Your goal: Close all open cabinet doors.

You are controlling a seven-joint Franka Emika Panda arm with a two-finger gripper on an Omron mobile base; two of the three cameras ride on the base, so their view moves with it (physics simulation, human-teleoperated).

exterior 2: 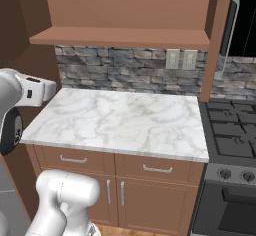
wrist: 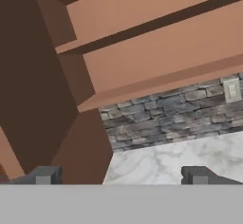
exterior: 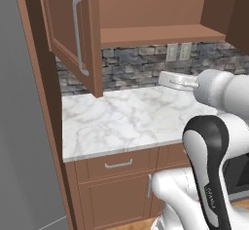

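Cabinet doors, tall and reddish-brown with a recessed panel and a long silver bar handle, are the matter here. One such door (exterior: 73, 34) is standing swung out over the left end of the white marble countertop (exterior: 121, 122). A second one (exterior 2: 220, 40) is hanging open past the right end of the same countertop, just beside the black gas stove (exterior 2: 232, 130). Between them the wooden shelf (exterior 2: 120, 36) of the cabinet is lying bare above the countertop.

The white arm's gripper (wrist: 121, 175) is hovering above the countertop, well apart from both doors, and its two dark fingertips (wrist: 42, 174) are standing wide with nothing between them.

I am judging that the robot is only approaching the left door. The next move is calling for the hand to get onto the outer face of this door, near the handle (exterior: 78, 34), and push it toward the shelf.
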